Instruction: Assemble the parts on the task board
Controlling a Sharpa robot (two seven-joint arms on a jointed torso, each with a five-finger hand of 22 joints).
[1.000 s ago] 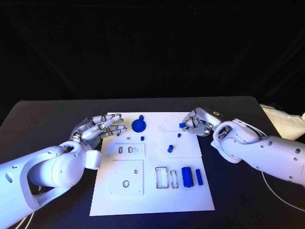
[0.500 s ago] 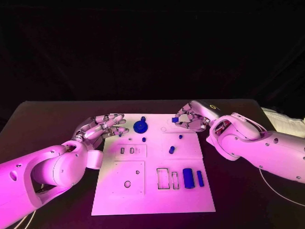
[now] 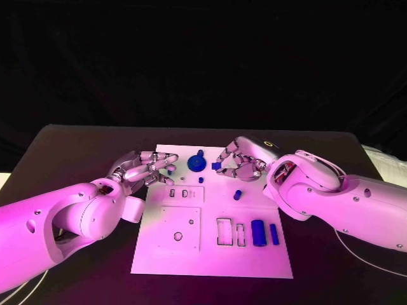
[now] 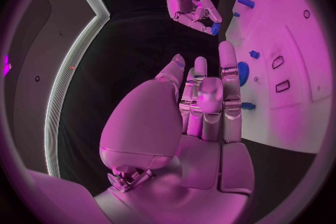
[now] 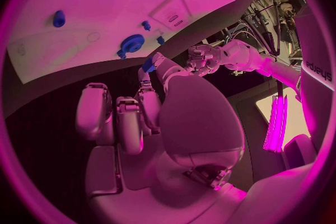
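I have two silver, many-jointed metal hands over the flat white plastic task board point(image 3: 167, 251), which lies in the middle of the matte black table point(image 3: 66, 152).

My right hand point(image 3: 241, 161) hovers above the board's far edge, its fingers curled in, and it pinches one small blue cube-like piece point(image 3: 216, 166) at its fingertips; the left wrist view shows that piece point(image 4: 215, 28) clamped there, off the board. My left hand point(image 3: 144, 169) sits at the board's far left corner, one finger bent in, the others nearly straight, a little apart, with nothing in them.

On the board I count seven loose blue parts. One round, disc-shaped blue part point(image 3: 196, 164) with a small knob on its far side stands near the far edge, between my two hands. One tiny blue peg point(image 3: 201, 180) lies just nearer than it, and another near my right hand. One short, rounded blue capsule point(image 3: 238, 195) rests near the board's middle. One thick, smooth blue cylinder point(image 3: 259, 233) and one thinner blue bar point(image 3: 274, 234) lie side by side toward the near right. A small blue stub point(image 4: 248, 106) sits beside my left fingers.

The board itself carries rectangular recesses: two slim dark-outlined slots point(image 3: 226, 232) beside the cylinder, and two small slots point(image 3: 179, 192) nearer my left hand.
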